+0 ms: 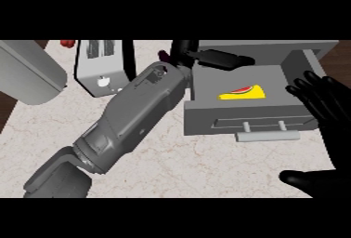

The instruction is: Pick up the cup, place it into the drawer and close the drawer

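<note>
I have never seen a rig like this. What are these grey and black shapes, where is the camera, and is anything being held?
The camera sits in the robot's head and looks steeply down at a marbled counter. The thick grey tube is the left forearm, which ends in the black left hand at the back of an open drawer. The right hand rests open at the right edge. A yellow packet with a watermelon picture lies in the drawer. A toaster stands to its left. I cannot tell whether the left hand holds a cup.
</note>
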